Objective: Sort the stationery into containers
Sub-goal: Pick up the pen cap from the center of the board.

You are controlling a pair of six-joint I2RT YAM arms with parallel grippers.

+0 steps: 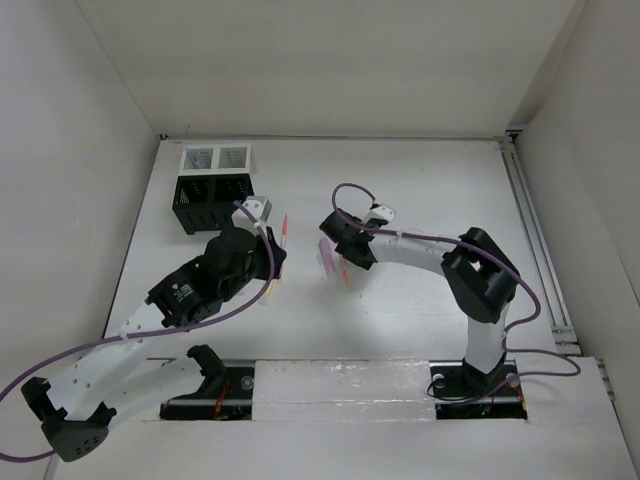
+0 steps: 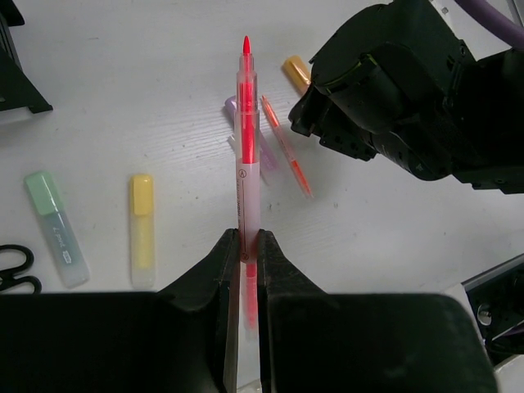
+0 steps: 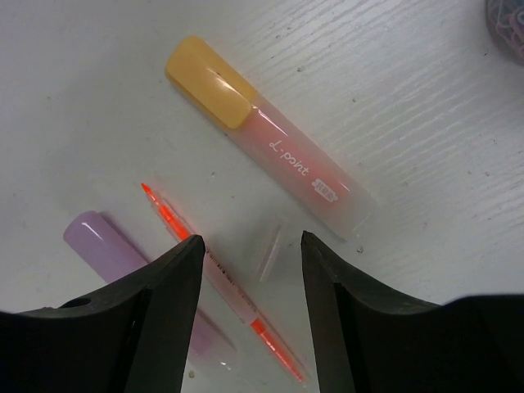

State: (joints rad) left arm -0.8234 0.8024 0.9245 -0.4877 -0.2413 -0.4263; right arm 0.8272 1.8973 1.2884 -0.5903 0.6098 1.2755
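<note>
Left fingers [image 2: 232, 250] are clamped tight on the red pen [image 2: 245, 155]. The grip is near the back end, the tip points away from me, and the pen is off the tabletop [image 2: 123, 98].

Right fingers [image 3: 192, 254] are half open and hold nothing. They hang low over the cluster of orange marker [image 3: 270, 135], orange pen [image 3: 225, 282] and purple marker [image 3: 110, 246]. A small clear cap [image 3: 268, 254] sits in the gap. Can't tell if the tips touch the surface.

Green marker [image 2: 56, 229], yellow marker [image 2: 142, 229] and scissors [image 2: 15, 266] are loose on the left.

Step as I read it: left pick is done and the carry to a container is next; right is lining up a pick.

Next for the left: swing to the black organiser [image 1: 213, 200] or the white organiser [image 1: 217, 158] behind it, get the pen over one compartment, tip it down, then release. The long pen needs care at the mesh rim.

Next for the right: centre on a single item. The orange pen lies partly under one finger, so I'd shift before closing.
</note>
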